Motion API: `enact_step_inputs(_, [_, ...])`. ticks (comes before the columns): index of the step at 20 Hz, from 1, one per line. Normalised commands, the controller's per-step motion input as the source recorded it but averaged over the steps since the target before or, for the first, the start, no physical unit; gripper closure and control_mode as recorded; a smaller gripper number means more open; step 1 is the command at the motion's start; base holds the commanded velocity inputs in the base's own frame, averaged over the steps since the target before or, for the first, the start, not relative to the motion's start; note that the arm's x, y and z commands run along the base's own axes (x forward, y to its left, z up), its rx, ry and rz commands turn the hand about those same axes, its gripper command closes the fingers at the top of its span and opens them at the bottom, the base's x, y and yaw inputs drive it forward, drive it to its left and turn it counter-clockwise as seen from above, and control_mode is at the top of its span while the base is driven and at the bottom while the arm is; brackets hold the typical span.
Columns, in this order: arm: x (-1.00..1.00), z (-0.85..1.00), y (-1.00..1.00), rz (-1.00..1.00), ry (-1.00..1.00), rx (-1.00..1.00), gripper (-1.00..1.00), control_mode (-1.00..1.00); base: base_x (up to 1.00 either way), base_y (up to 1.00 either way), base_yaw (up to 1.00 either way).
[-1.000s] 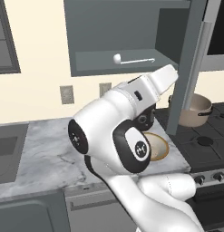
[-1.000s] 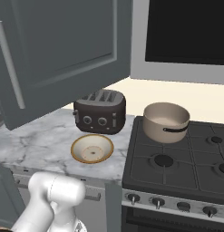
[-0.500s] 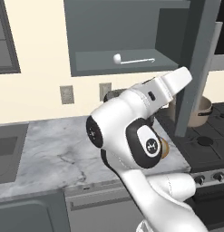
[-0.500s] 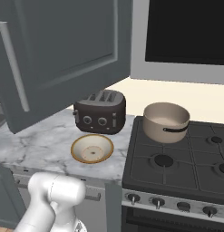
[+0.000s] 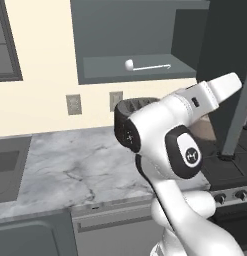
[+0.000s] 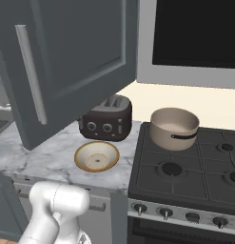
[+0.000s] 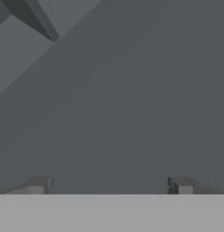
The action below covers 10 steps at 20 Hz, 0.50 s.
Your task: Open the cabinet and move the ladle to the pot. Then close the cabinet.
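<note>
In the left base view the cabinet (image 5: 145, 40) stands open, its dark door (image 5: 230, 70) swung out at the right edge of the picture; the ladle (image 5: 145, 65) lies flat on the cabinet's lower shelf, round bowl to the left, thin handle running right, toward the front edge of the shelf; the white arm (image 5: 175, 145) rises in front of the marble counter (image 5: 70, 165) and reaches up and right toward the door; a dark toaster (image 5: 127, 106) sits partly hidden behind the arm, against the back wall.

In the right base view the open door (image 6: 76, 62) hangs over the left part of the counter (image 6: 38, 159), its silver bar handle (image 6: 32, 74) upright; the toaster (image 6: 107, 125) stands near the counter's right back corner; a shallow yellow-rimmed bowl (image 6: 96, 156) sits just in front of it, near the front edge; the pot (image 6: 175, 127) rests on the back left burner of the stove (image 6: 185, 176), well apart from the ladle.

In the hand view the gripper (image 7: 109, 186) faces a flat grey surface close up; its fingertips (image 7: 38, 186) stand spread wide, holding nothing.
</note>
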Motion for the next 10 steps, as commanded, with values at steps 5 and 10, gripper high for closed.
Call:
enact_step_inputs(5, [-0.02, -0.04, -0.56, -0.07, 0.0, -0.02, -1.0, -1.0, 0.0, 0.0, 0.0])
enact_step_inputs(10, [0.0, -0.1, -0.42, -0.01, 0.0, -0.03, -1.0, -1.0, 0.0, 0.0, 0.0])
